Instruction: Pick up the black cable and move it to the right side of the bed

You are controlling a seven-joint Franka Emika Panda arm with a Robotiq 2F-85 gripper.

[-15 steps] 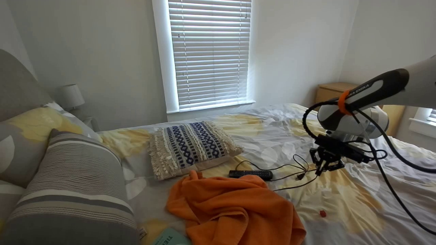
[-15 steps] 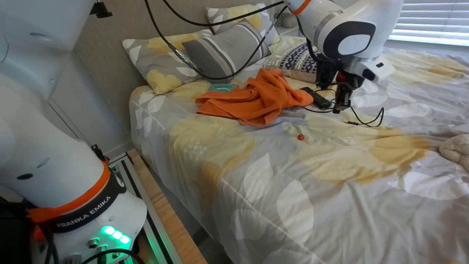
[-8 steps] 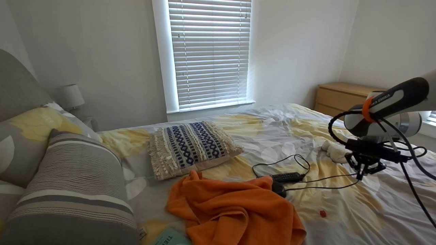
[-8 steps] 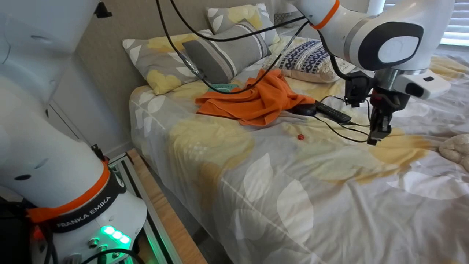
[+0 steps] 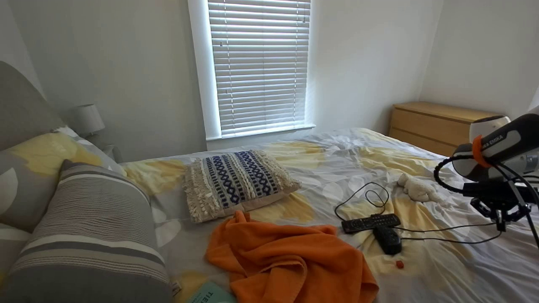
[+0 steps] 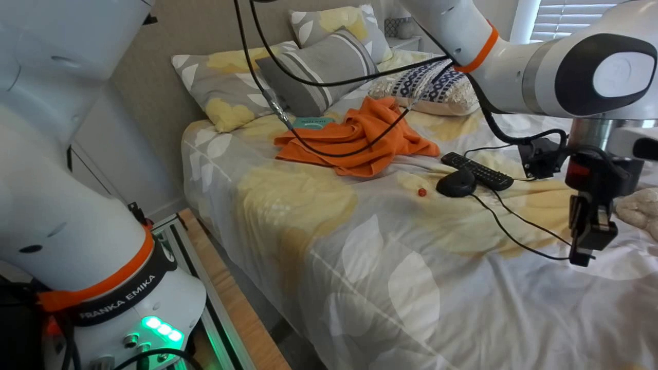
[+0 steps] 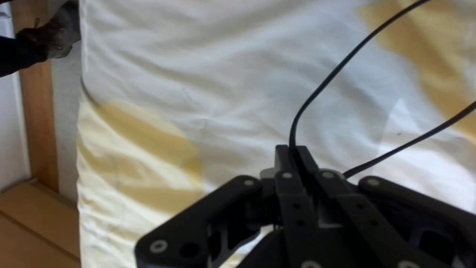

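Note:
The black cable [image 5: 446, 240] lies on the bed [image 6: 360, 288] and shows in both exterior views. Its chunky black block [image 5: 387, 240] rests against the remote, and a loose loop lies behind the remote. My gripper [image 5: 501, 226], also in the other exterior picture [image 6: 583, 254], is low over the bed and shut on the cable. In the wrist view the fingertips [image 7: 292, 150] pinch one strand of cable [image 7: 336, 69]. A second strand comes out beside the right finger. Two strands run from the gripper back to the block and remote.
A black remote [image 5: 370, 223] lies at the block. An orange cloth [image 5: 290, 261], a small red object [image 6: 422, 192] and a white plush toy [image 5: 417, 189] lie on the bed. A patterned cushion [image 5: 240, 181] lies farther back. A wooden dresser [image 5: 433, 126] stands beyond the bed.
My gripper has moved right and lower in both exterior views, pulling the cable. The block has slid out from the orange cloth, and the remote has shifted right with it.

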